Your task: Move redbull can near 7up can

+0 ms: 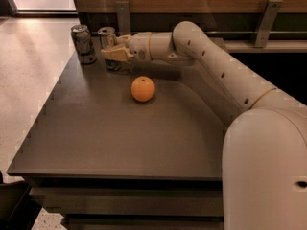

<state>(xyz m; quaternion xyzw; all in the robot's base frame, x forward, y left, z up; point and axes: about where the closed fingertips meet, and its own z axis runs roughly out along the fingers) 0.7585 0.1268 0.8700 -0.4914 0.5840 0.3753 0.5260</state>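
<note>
Dark table [96,143], far-left corner: 7up can [82,43] upright, redbull can [106,34] just right of it, behind opening jaws of gripper [113,54]. Arm [211,66] reaching in from right. Orange [143,88] nearer, apart.

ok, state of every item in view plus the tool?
redbull can: upright, right of the 7up can with a gap between them, lower body hidden behind the tool.
7up can: upright on the table, far left corner, nothing touching it.
orange: resting on the table, free, nearer the camera than both cans.
tool: at the redbull can, across the front of its body.
</note>
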